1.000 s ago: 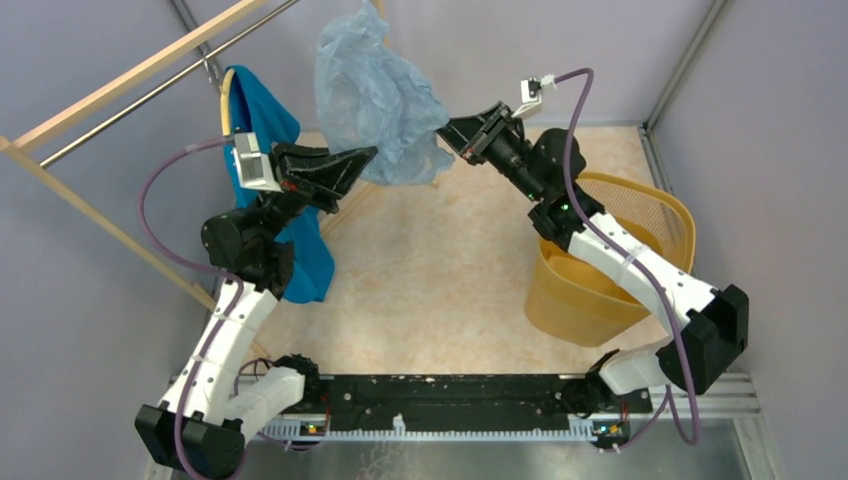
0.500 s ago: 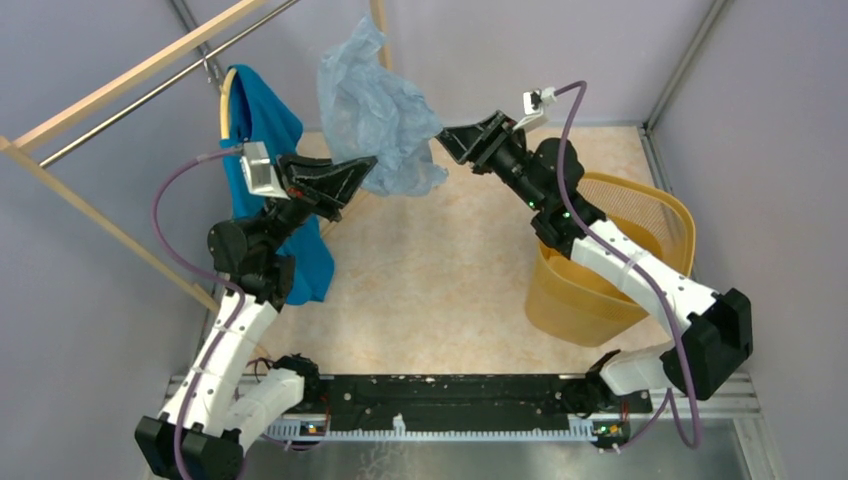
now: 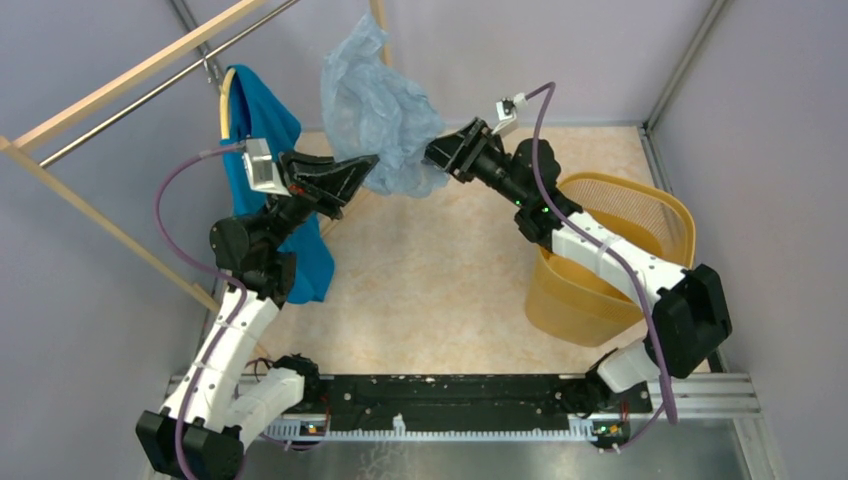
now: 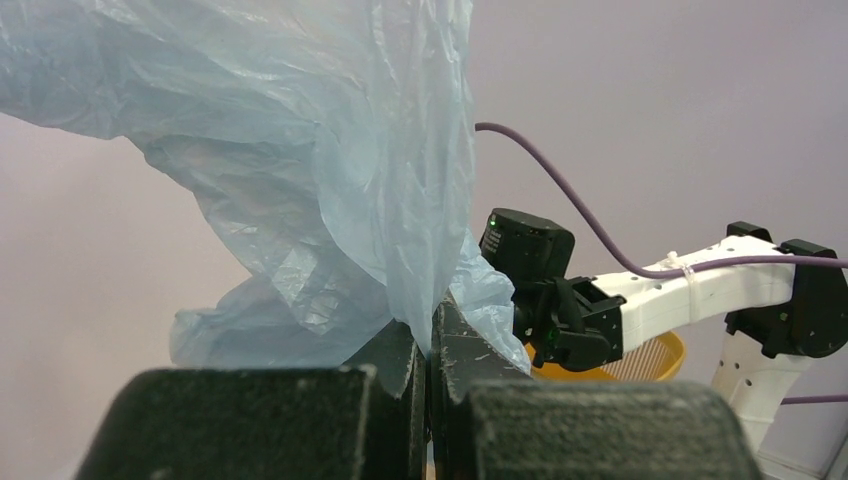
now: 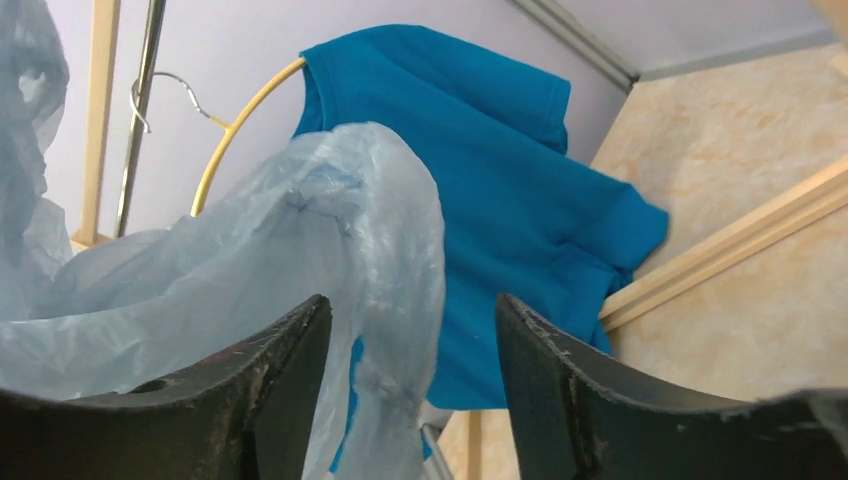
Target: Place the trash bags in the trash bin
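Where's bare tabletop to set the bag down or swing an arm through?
Bare: the table middle, between the teal shirt on the left, the trash bin on the right and the base rail nearest. Crowded: the far edge, where the trash bag hangs with the left gripper shut on it and the right gripper open around a fold.

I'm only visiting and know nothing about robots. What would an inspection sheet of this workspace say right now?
Surface: beige marbled table.
Job's things: pale blue trash bag held in the air; yellow trash bin at right, bag not inside.
Clutter: teal shirt on a hanger at left.
Grippers: left gripper shut on the bag; right gripper open, bag fold between its fingers.
Cables: purple cable along each arm.
Surroundings: wooden rack, lilac walls.
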You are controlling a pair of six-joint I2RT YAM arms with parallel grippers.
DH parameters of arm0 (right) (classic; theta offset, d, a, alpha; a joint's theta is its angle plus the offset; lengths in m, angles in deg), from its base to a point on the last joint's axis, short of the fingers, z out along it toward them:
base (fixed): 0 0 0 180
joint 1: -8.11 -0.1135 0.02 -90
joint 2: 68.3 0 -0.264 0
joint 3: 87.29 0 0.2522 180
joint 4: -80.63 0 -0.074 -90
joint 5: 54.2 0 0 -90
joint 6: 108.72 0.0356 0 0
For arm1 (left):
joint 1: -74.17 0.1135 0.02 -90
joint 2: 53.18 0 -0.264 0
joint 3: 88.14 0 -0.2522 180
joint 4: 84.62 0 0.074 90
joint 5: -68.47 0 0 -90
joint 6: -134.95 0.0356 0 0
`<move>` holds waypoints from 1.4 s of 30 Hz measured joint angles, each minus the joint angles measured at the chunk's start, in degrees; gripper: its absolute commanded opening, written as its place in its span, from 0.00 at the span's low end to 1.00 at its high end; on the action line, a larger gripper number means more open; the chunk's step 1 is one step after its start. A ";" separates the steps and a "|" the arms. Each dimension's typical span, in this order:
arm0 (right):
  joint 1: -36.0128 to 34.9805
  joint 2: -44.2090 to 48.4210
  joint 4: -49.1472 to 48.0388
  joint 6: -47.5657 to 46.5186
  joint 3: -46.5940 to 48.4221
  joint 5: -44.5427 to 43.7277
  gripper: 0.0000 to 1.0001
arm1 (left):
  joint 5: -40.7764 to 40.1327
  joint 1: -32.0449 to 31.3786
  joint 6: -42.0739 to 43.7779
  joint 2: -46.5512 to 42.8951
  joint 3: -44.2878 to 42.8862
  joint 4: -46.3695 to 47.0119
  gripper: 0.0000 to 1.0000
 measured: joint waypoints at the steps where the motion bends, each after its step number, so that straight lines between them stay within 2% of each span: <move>1: 0.02 -0.50 -0.26 0.81 0.00 0.61 0.49 | 0.00 0.00 0.02 0.00 0.00 0.00 0.00; 3: 0.09 -0.83 -0.81 1.31 0.00 1.27 0.30 | 0.11 0.00 0.04 0.00 0.00 0.00 0.00; 6: 0.17 -0.81 -2.64 2.23 0.00 1.84 0.18 | 0.17 0.00 0.17 -0.07 0.00 -0.07 0.00; 8: 0.39 -0.48 -3.80 2.29 -0.31 1.62 0.00 | 0.13 0.00 0.50 -0.17 0.00 -0.48 0.00; 9: 0.55 -0.09 -4.02 1.92 -0.70 1.36 0.00 | 0.07 0.00 0.87 -0.33 0.00 -1.05 0.04; 10: 0.81 0.55 -3.87 1.62 -1.27 0.83 0.00 | -0.20 0.00 1.40 -0.55 0.00 -1.99 0.12; 13: 1.49 2.51 -2.75 -0.74 -2.23 -1.29 0.00 | -2.21 0.00 3.56 -1.55 0.00 -7.10 0.56; 16: 1.99 4.92 -0.90 -4.33 -2.47 -3.19 0.00 | -4.87 0.00 6.29 -2.38 0.00 -13.97 0.86; 18: 2.10 6.49 0.11 -7.17 -2.47 -4.31 0.00 | -6.29 0.00 8.48 -2.84 0.11 -18.99 0.98; 26: 2.51 10.16 6.58 -18.34 -2.47 -6.93 0.00 | -15.78 0.00 13.79 -8.28 1.92 -37.86 0.99; 30: 3.63 11.13 9.57 -20.46 -2.64 -5.79 0.00 | -24.02 0.00 14.80 -9.60 -0.17 -47.95 0.99; 34: 5.51 12.00 11.54 -20.44 -3.63 -3.67 0.00 | -29.18 0.00 14.19 -9.49 -1.97 -54.23 0.99; 38: 7.41 12.72 12.68 -19.21 -4.37 -1.51 0.00 | -30.69 0.00 13.22 -7.93 -2.64 -58.01 0.99; 42: 8.37 13.25 12.94 -18.58 -4.37 -0.26 0.00 | -28.72 0.00 12.83 -4.90 -2.64 -59.87 0.99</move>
